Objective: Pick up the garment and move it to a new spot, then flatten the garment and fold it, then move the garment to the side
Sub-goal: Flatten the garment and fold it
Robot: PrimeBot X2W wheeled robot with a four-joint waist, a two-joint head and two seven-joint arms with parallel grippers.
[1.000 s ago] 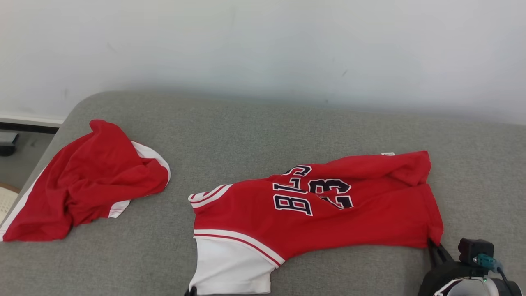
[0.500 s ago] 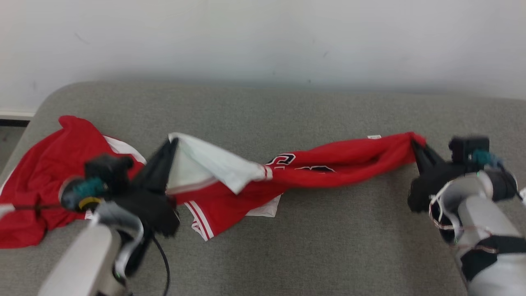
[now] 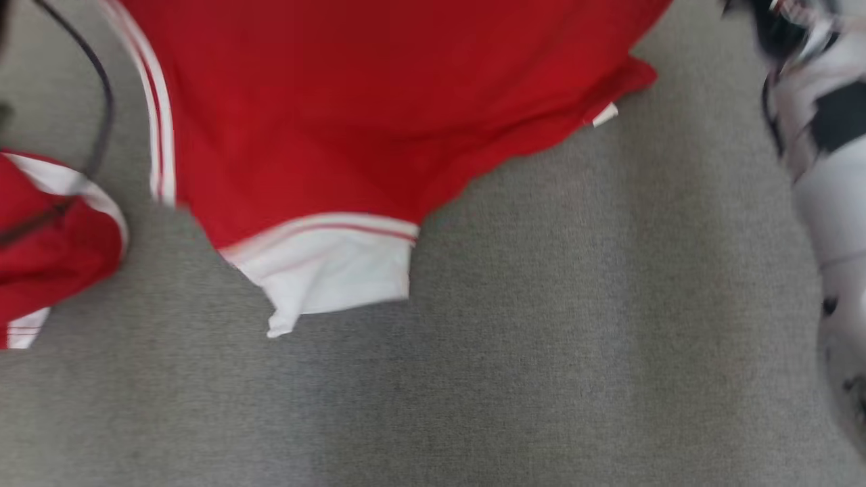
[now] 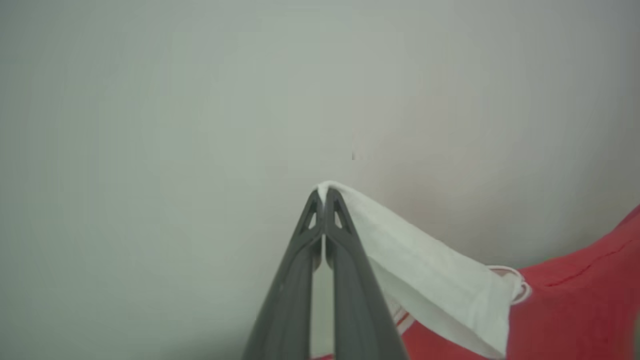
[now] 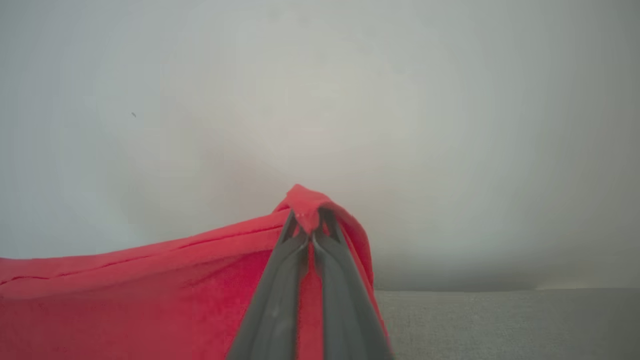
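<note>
The garment, a red jersey with white bands and thin stripes, hangs spread above the grey cushion, held up at 2 corners. The left gripper has its fingers pressed together on a white corner. The right gripper is clamped on a red corner. 1 small white tag sticks out at the red hem, too small to read. The white panel is the lowest edge; whether it touches the cushion cannot be told. A second red garment lies just left of the striped side edge, with a dark cable crossing it. Bare cushion spreads in front and rightward to the pale forearm.
</note>
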